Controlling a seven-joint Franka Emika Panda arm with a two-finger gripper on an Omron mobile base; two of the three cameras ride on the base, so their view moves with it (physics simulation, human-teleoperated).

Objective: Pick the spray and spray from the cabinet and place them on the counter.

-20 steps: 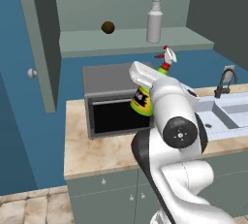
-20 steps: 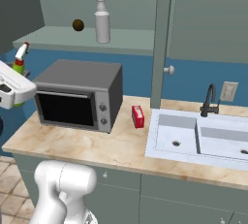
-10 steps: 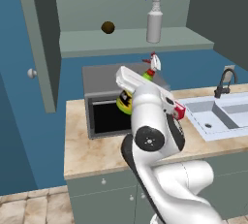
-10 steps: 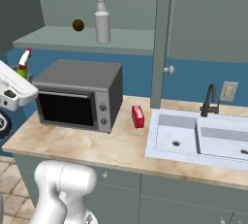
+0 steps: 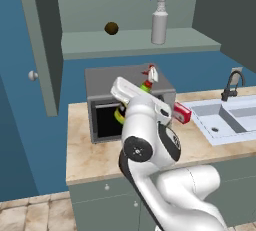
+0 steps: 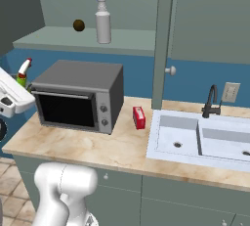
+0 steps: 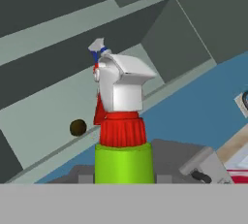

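My gripper [image 5: 131, 104] is shut on the green spray [image 7: 124, 162], which has a red-white nozzle and a yellow label. It holds the bottle tilted in the air in front of the toaster oven, above the beige counter [image 5: 90, 150]; the arm hides most of the bottle [image 5: 146, 86]. From the right side its nozzle [image 6: 24, 66] pokes up beside the white hand. The tall grey-white spray [image 5: 159, 22] stands on the open cabinet's shelf [image 5: 130, 42], also seen at the right [image 6: 102, 22].
A small brown ball [image 5: 111, 28] lies on the shelf left of the tall bottle. A grey toaster oven [image 6: 78, 95] sits on the counter, a flat red box [image 6: 139, 117] beside it. The sink [image 6: 205, 139] with a dark faucet [image 6: 211, 101] is at the right.
The arm has swung the green spray down and to the left, from just under the shelf to the front of the toaster oven. The tall spray has not moved.
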